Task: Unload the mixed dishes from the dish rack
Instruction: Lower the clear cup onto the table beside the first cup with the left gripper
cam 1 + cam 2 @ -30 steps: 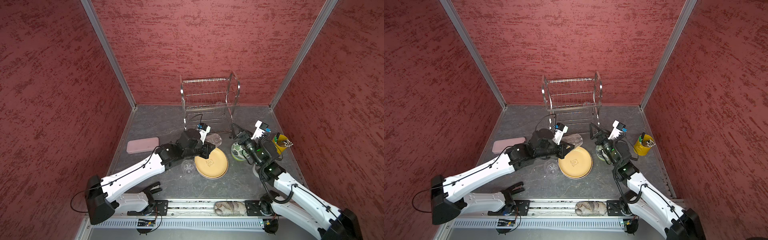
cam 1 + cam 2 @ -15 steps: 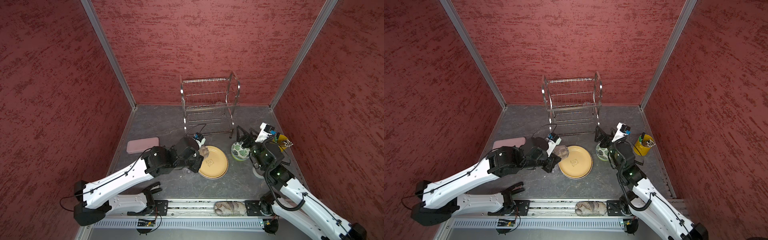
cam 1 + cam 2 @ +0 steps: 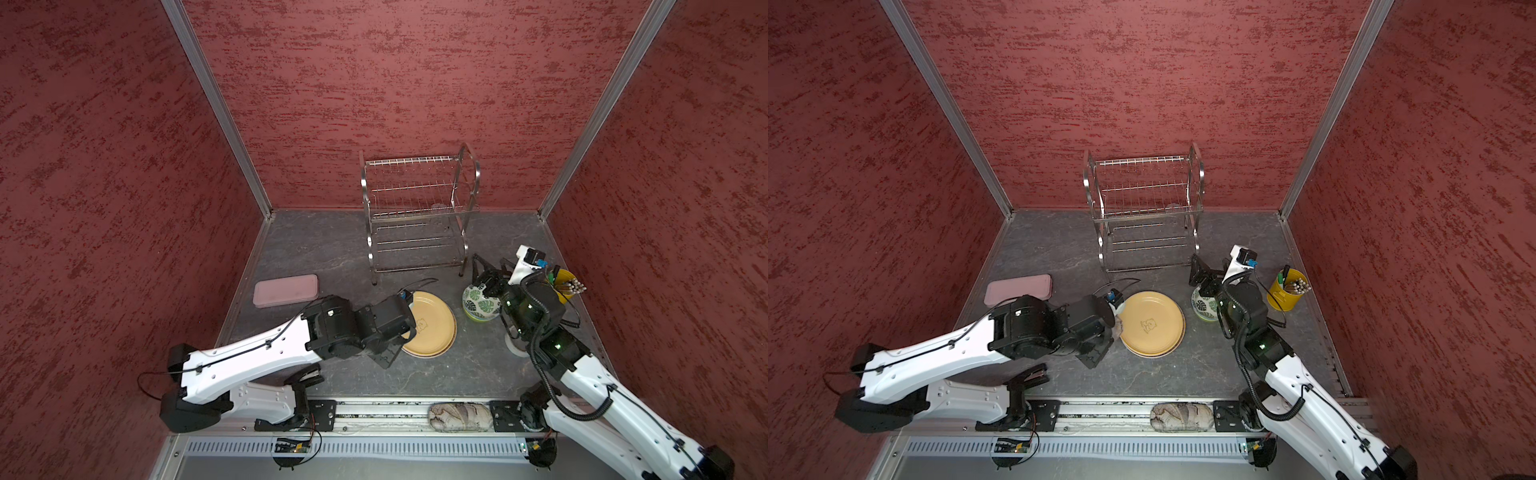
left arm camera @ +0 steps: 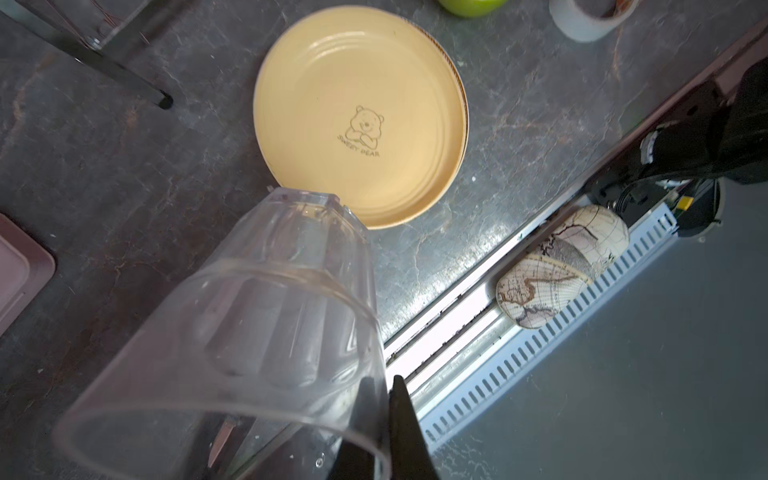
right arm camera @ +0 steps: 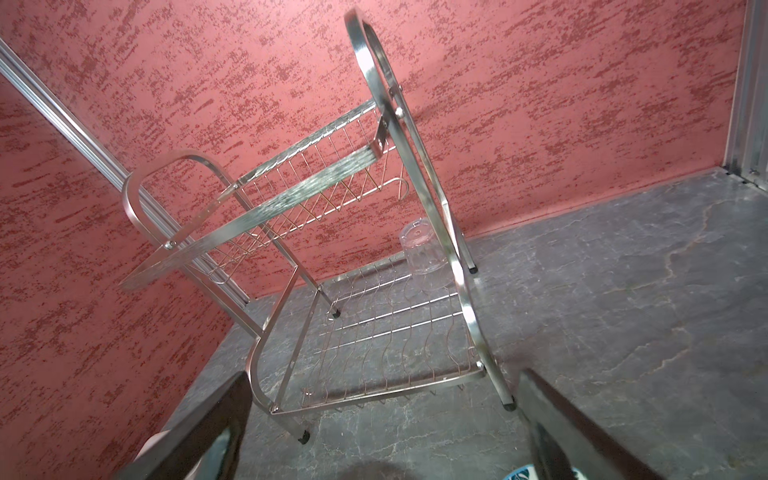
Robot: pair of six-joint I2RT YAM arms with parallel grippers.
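One clear upturned tumbler [image 5: 424,257] is left on the lower shelf of the two-tier steel wire dish rack [image 3: 415,215]. Out on the grey tabletop [image 3: 332,257] lie the tan-yellow bear plate [image 3: 430,324] and green-leaf bowl [image 3: 478,303]. Left jaws pinch a second clear tumbler [image 4: 249,311] beside that plate; right jaws gape empty toward the rack. Other plates hide from me.

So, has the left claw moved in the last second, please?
Yes; the left claw has drawn back from the dish rack toward the front rail.
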